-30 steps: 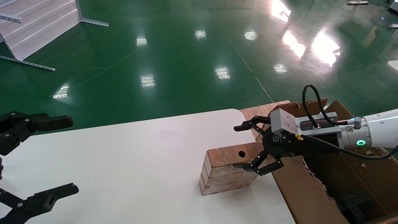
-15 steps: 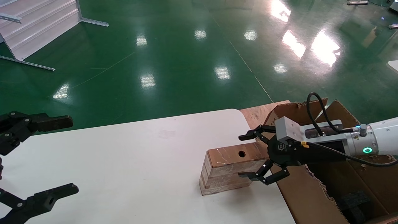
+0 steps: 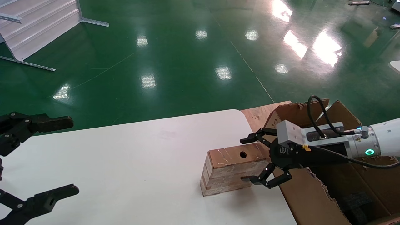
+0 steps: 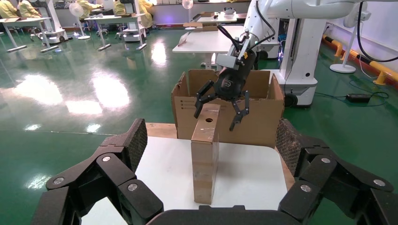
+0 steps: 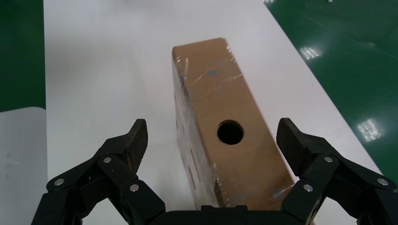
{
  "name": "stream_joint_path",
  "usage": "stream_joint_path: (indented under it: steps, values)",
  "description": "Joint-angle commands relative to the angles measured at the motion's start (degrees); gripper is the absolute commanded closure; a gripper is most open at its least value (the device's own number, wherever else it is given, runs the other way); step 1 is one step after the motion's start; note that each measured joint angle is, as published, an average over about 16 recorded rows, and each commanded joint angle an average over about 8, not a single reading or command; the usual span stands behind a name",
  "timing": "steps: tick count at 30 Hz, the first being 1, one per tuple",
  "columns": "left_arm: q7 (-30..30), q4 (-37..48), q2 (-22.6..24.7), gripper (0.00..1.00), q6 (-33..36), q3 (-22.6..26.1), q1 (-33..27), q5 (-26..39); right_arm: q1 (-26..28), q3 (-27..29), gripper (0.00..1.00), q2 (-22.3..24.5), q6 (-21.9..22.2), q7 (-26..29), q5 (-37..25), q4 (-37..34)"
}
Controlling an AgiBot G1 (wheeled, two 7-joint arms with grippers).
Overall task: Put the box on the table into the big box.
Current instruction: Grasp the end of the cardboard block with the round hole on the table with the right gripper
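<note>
The box [image 3: 228, 175] is a slim brown cardboard box with striped sides and a round hole in its top. It stands on the white table [image 3: 140, 162] near the right edge. My right gripper [image 3: 247, 160] is open, its fingers on either side of the box's right end without touching it. In the right wrist view the box [image 5: 220, 108] lies between the spread fingers of the right gripper [image 5: 212, 136]. The big box [image 3: 312, 193], a torn brown carton, stands open just right of the table. My left gripper [image 3: 70, 154] hangs open at the far left, well away.
Black foam blocks [image 3: 359, 201] lie inside the carton. A wooden board [image 3: 259, 114] sits under the carton beyond the table's rounded corner. Green floor surrounds the table, with a white metal frame [image 3: 40, 25] at the far left.
My right gripper has sunk lower and shifted slightly right, so its open fingers now flank the box's end. The box and the left arm have not moved.
</note>
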Motion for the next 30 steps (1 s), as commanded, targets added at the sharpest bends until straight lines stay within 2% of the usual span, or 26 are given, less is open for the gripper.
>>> stream_joint_path:
  steps: [1,12,29,30]
  values:
    - [0.0,0.0,0.0,0.0,0.0,0.0,0.0,0.0,0.1,-0.7,0.0,0.0,0.1,-0.3,0.1,0.0]
    - [0.0,0.0,0.0,0.0,0.0,0.0,0.0,0.0,1.2,-2.7,0.0,-0.2,0.3,-1.5,0.9,-1.5]
    - [0.0,0.0,0.0,0.0,0.0,0.0,0.0,0.0,1.4,-2.9,0.0,-0.2,0.4,-1.7,1.2,-1.8]
    - [0.0,0.0,0.0,0.0,0.0,0.0,0.0,0.0,1.4,-2.9,0.03,-0.2,0.4,-1.7,1.2,-1.8]
